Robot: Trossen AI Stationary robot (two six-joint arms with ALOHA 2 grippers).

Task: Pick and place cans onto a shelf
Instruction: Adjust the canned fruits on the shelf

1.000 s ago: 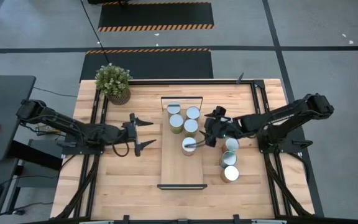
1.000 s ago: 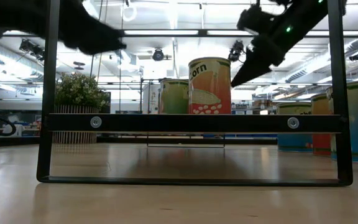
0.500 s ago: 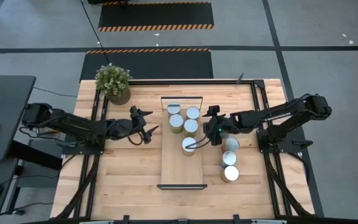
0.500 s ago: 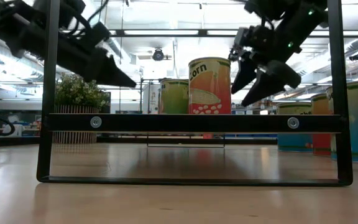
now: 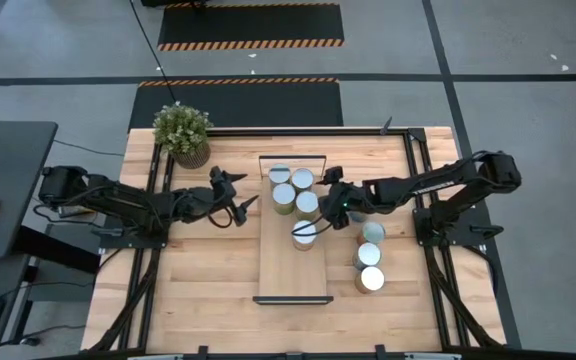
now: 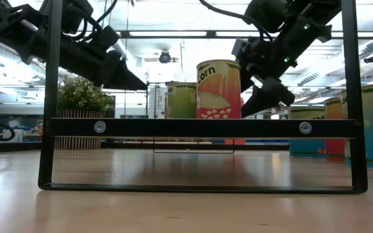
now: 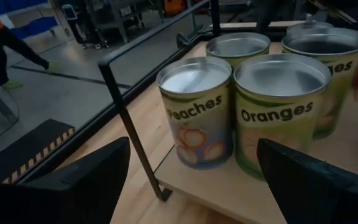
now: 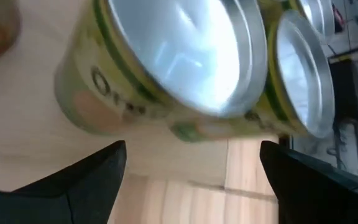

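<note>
The right claw is hovering spread wide, empty, beside five cans on the shelf; four cans are waiting behind it. It should retreat after nudging the shelf cans into line.

A grey floor with black-and-orange striped mats surrounds the wooden table, under bright ceiling strip lights.
</note>
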